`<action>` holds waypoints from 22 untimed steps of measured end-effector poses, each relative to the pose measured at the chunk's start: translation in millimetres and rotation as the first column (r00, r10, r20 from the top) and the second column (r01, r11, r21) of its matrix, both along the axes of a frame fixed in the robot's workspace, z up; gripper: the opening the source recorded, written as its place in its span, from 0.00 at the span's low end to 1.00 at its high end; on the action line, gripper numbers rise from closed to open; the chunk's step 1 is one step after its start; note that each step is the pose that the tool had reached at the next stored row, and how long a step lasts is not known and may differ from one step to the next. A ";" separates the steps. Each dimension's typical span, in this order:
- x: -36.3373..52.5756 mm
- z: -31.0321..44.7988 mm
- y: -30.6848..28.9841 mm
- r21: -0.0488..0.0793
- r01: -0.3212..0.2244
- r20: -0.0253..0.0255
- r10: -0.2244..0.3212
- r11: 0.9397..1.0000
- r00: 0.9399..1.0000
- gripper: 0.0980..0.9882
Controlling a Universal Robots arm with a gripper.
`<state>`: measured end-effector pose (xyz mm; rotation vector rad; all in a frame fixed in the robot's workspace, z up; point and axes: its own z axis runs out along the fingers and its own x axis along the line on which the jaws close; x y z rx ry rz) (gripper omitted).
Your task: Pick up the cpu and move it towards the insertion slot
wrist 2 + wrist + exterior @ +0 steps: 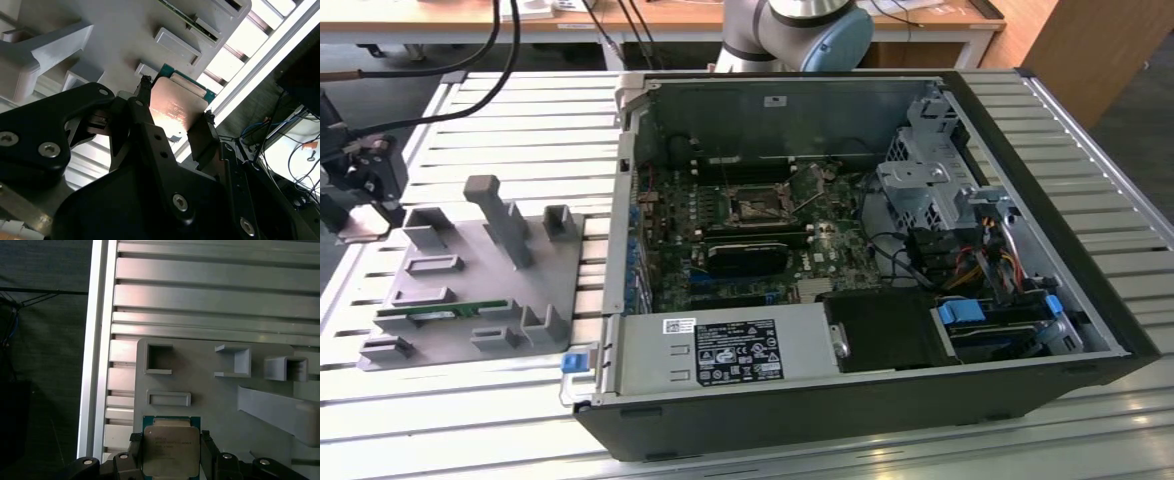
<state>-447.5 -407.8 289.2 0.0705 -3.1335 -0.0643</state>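
Your black gripper (170, 438) is clamping the square, silver-lidded, green-rimmed cpu (171, 455) by two edges. Fine print (175, 111) is crossing its lid; a grey moulded tray (210, 387) is lying just beyond.

"What is at the left edge?"
"The gripper (359, 212), with the cpu (360, 224), a pale square, at its tip, beside the grey tray (494, 285)."
"And the middle?"
"An open computer case (881, 410). The insertion slot (754, 207) shines inside, far from the cpu."
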 end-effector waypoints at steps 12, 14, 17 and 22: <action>0.0 2.8 0.0 0.000 0.000 0.000 0.000 1.000 1.000 0.50; 0.0 3.2 0.0 0.000 0.000 0.000 0.000 1.000 1.000 0.50; 0.0 3.9 0.0 0.000 0.000 0.000 0.000 1.000 1.000 0.50; 0.0 5.0 0.0 0.000 0.000 0.000 0.000 1.000 1.000 0.50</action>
